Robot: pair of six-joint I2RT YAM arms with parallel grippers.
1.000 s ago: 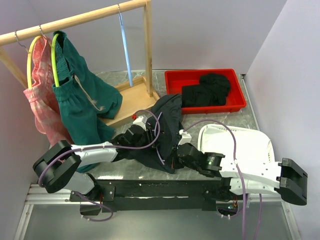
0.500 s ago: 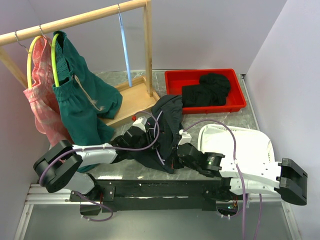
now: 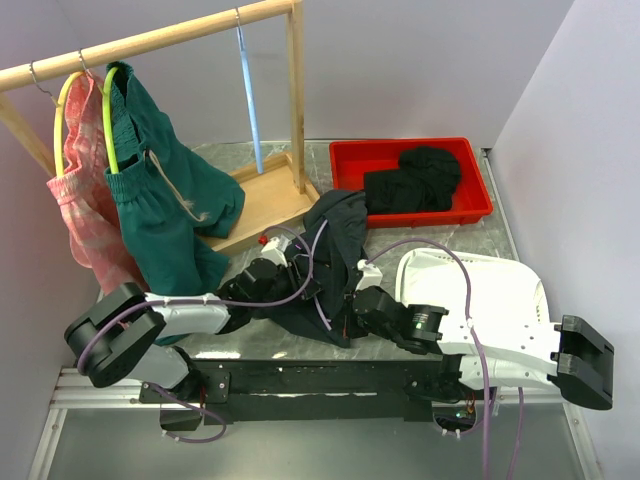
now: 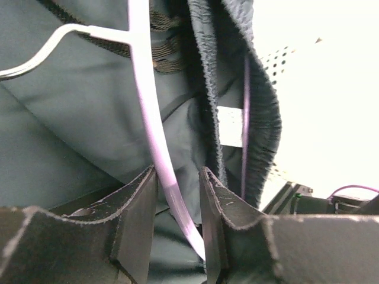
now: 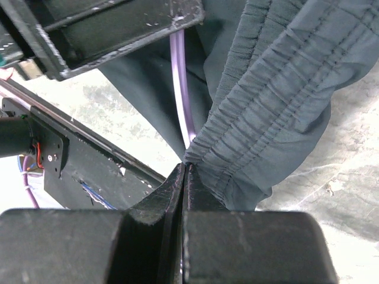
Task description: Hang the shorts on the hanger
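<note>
The black shorts (image 3: 338, 225) lie bunched on the table between my two grippers. The lavender hanger (image 4: 145, 100) is inside them, and its metal hook (image 4: 29, 65) sticks out at the left. My left gripper (image 4: 177, 171) straddles the hanger's arm, with its jaws wider apart than the thin arm. In the top view the left gripper (image 3: 288, 268) is near the shorts' middle. My right gripper (image 5: 185, 165) is shut on the shorts' gathered waistband (image 5: 237, 148), beside the hanger arm (image 5: 180, 94). In the top view it (image 3: 352, 308) is at the shorts' near edge.
A red tray (image 3: 345, 160) holding more black clothes (image 3: 420, 180) stands at the back right. A wooden rack (image 3: 150, 40) carries green shorts (image 3: 165, 200), pink shorts (image 3: 85, 200) and a light blue hanger (image 3: 250, 100). A white basket (image 3: 500, 290) lies at the right.
My left gripper has drawn back a little toward the near left along the hanger. The right gripper and the shorts have hardly moved.
</note>
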